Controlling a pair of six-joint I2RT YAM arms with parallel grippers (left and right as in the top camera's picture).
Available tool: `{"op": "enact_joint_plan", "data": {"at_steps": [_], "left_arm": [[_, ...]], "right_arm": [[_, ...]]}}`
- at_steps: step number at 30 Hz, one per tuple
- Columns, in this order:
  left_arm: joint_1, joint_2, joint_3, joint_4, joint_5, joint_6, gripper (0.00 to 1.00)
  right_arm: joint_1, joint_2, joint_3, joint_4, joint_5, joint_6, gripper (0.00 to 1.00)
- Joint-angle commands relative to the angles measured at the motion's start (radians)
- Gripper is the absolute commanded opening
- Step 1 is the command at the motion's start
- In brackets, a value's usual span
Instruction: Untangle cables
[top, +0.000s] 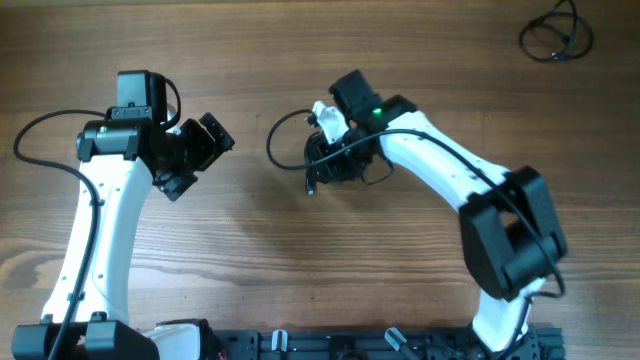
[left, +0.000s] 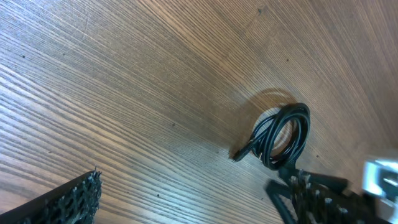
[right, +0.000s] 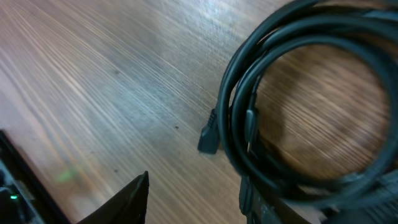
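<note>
1. Step in hand, as I judge it: the first approach to the tangle. Nothing looks pulled loose yet.
2. Thin black cable wound in a tight round coil lies on the brown wooden table, near its middle, directly under my right arm's wrist. Several turns lie stacked together. One short tail with a small black plug end pokes out of the ring's side.
3. Right claw: fingers apart and low at the coil's edge. The strands lie against one finger, with bare wood between the two. I see no clamp on anything.
4. Left claw: fingers apart, empty, off to the left and well clear of the coil. Its wrist camera sees the whole ring from the side.
5. Second thin black cord in a loose loop sits at the far right corner of the table, well apart from both arms.
6. Next move, my reading: close the right claw on one outer turn only, not the whole stack. Then bring the left claw over to take the plug tail, so the two can draw the turns apart.
7. Risk, my guess: grabbing all the turns at once just lifts the coil intact.
</note>
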Motion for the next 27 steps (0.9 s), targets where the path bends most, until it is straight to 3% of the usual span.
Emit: {"op": "enact_joint_plan", "data": {"at_steps": [1, 5, 14, 17, 25, 26, 27], "left_arm": [[-0.003, -0.002, 0.002, 0.0, -0.006, 0.02, 1.0], [-0.003, -0.002, 0.002, 0.0, -0.006, 0.02, 1.0], [-0.003, -0.002, 0.002, 0.0, -0.006, 0.02, 1.0], [-0.003, -0.002, 0.002, 0.0, -0.006, 0.02, 1.0], [-0.003, -0.002, 0.002, 0.004, -0.006, 0.02, 1.0], [-0.003, -0.002, 0.002, 0.004, -0.006, 0.02, 1.0], [-0.003, -0.002, 0.002, 0.004, -0.006, 0.02, 1.0]], "right_arm": [[0.003, 0.049, -0.008, 0.027, 0.004, -0.032, 0.46], [0.003, 0.056, -0.008, 0.045, 0.102, -0.041, 0.43], [0.003, 0.056, -0.008, 0.069, 0.126, -0.084, 0.38], [0.003, 0.057, -0.008, 0.069, 0.131, -0.083, 0.3], [0.003, 0.089, -0.008, 0.079, 0.12, -0.083, 0.29], [0.003, 0.089, -0.008, 0.082, 0.119, -0.079, 0.26], [0.003, 0.089, -0.008, 0.084, 0.119, -0.079, 0.15]]}}
